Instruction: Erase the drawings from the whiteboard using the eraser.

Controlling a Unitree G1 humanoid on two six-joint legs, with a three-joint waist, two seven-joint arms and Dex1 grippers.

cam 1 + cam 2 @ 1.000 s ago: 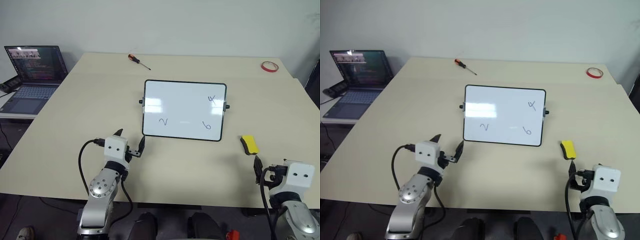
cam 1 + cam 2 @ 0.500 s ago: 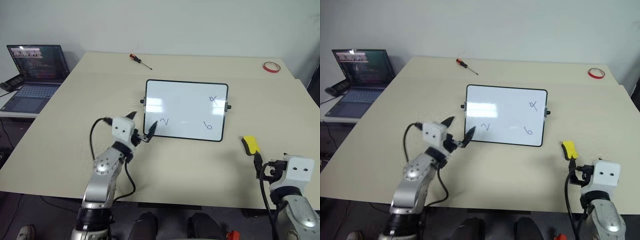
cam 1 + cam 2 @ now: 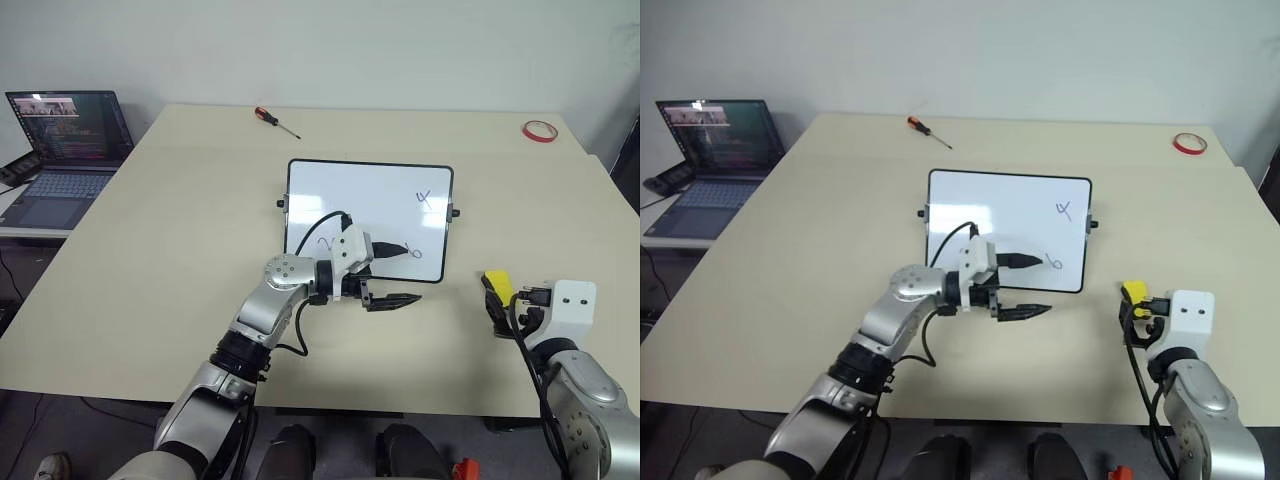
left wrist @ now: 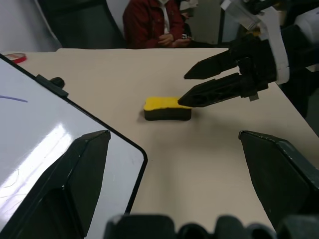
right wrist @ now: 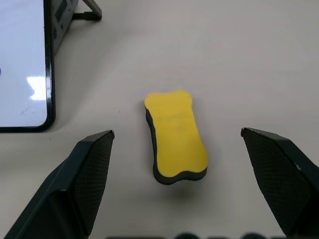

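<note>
Out over the table, both grippers stood wide open, nothing held.
Right gripper (image 5: 177, 144) hung just short of the small yellow eraser with black underside (image 3: 498, 286), fingers splayed either side of it, not touching. Left gripper (image 3: 398, 274) pointed sideways across the near edge of the black-framed white whiteboard (image 3: 350, 195). Blue marker drawings (image 3: 424, 199) sat unerased. Beyond: red-handled screwdriver (image 3: 276, 121), red tape ring (image 3: 539, 131), open laptop (image 3: 62, 150).

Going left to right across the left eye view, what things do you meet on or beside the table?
Laptop → screwdriver → whiteboard → eraser → red tape ring.
</note>
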